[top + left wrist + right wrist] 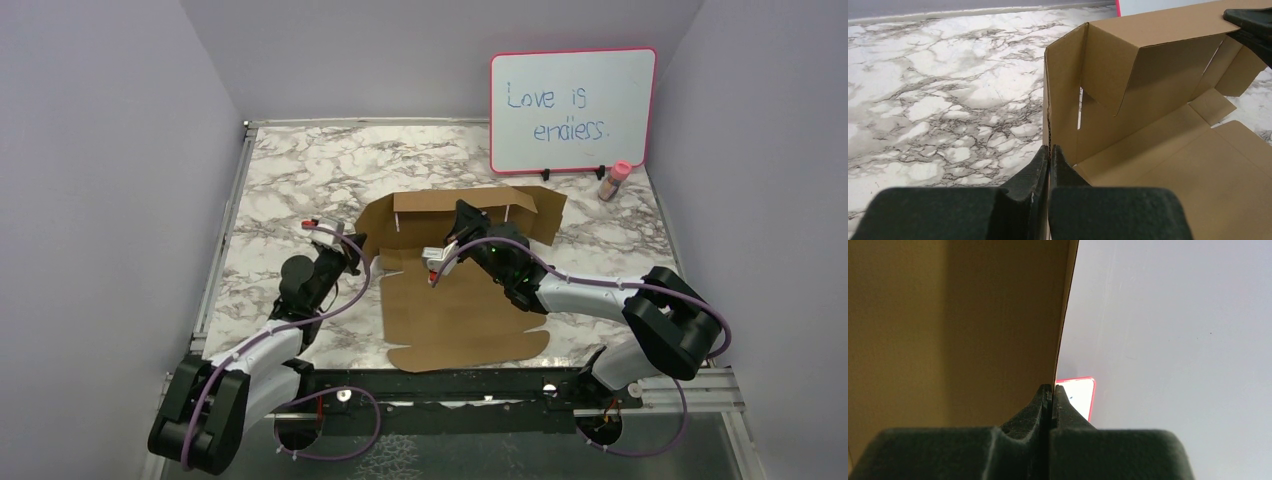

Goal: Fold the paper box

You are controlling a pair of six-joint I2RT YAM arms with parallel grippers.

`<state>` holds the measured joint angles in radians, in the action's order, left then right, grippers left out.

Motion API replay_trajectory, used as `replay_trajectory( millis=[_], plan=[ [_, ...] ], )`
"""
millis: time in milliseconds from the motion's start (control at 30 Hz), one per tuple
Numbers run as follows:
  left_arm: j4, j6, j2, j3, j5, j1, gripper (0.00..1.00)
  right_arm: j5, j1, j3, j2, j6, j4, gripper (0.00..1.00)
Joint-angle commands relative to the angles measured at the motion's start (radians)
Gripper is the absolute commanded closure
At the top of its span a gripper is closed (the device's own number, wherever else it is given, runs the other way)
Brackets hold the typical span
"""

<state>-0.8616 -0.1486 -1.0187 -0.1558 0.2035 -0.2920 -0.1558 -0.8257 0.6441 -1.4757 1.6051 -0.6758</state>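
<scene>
Left wrist, left jaws clamp paper box (1158, 165), right wrist, right jaws seemingly likewise

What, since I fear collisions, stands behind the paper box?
A pink-framed whiteboard and a pink-capped bottle; the paper box's raised wall hides the tabletop just beyond it.

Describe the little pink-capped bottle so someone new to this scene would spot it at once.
Find the pink-framed whiteboard at the back of the marble table. By its lower right corner stands the small bottle. Its pink cap and upright brownish body set it apart from the wide brown paper box.
</scene>
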Motion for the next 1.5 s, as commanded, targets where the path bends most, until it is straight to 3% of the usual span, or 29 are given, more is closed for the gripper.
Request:
replay_trajectory(
  millis=[0, 333, 633, 833, 1133, 1467],
  plan=[
    [0.023, -0.056, 0.059, 0.001, -0.017, -0.054, 1.0, 0.0, -0.012, 0.006, -0.028, 0.002, 0.039, 0.99],
    [0.08, -0.213, 0.145, 0.016, -0.102, -0.133, 1.0, -0.026, -0.013, 0.022, -0.052, 0.005, 0.013, 0.99],
    [0.078, -0.297, 0.064, -0.023, -0.171, -0.233, 1.0, -0.019, -0.015, 0.01, -0.06, 0.02, -0.019, 0.99],
    [0.071, -0.314, 0.015, -0.019, -0.308, -0.324, 0.98, -0.028, -0.015, 0.022, -0.06, 0.03, -0.032, 0.99],
    [0.072, -0.178, -0.12, -0.206, -0.442, -0.307, 0.98, -0.02, -0.011, 0.12, -0.123, 0.039, -0.043, 0.99],
    [0.037, -0.08, -0.277, -0.384, -0.353, -0.145, 0.99, 0.001, 0.002, 0.187, -0.217, 0.059, -0.125, 0.99]
  ],
)
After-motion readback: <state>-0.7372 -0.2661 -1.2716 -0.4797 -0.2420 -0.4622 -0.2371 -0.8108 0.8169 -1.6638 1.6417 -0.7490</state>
